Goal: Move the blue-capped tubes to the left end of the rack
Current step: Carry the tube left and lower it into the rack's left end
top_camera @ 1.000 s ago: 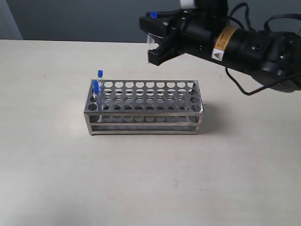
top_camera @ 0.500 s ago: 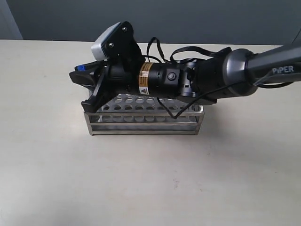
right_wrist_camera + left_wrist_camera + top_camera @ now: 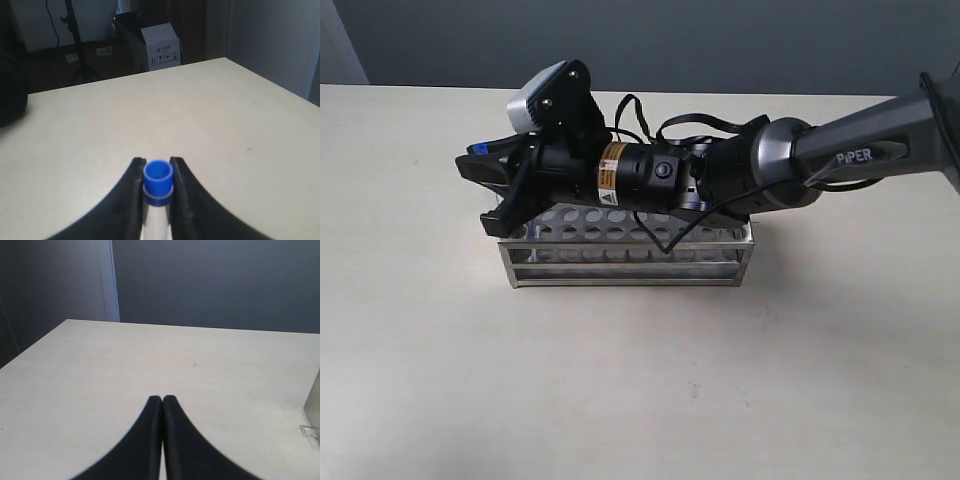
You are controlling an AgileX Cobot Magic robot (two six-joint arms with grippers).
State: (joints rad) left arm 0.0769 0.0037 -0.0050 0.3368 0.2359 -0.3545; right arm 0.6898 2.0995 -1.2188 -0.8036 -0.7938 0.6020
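One tube held at rack's left end

Reaches in from the right, low along the rack (image 3: 625,262), out to its left end. Pinches a tube (image 3: 158,192) in the right jaws, set narrow, just under the blue cap (image 3: 158,175). Hides the left-end holes in the exterior view; cannot tell whether the tube sits in one. Shows the left jaws pressed together, nothing between, above bare desk (image 3: 100,365).
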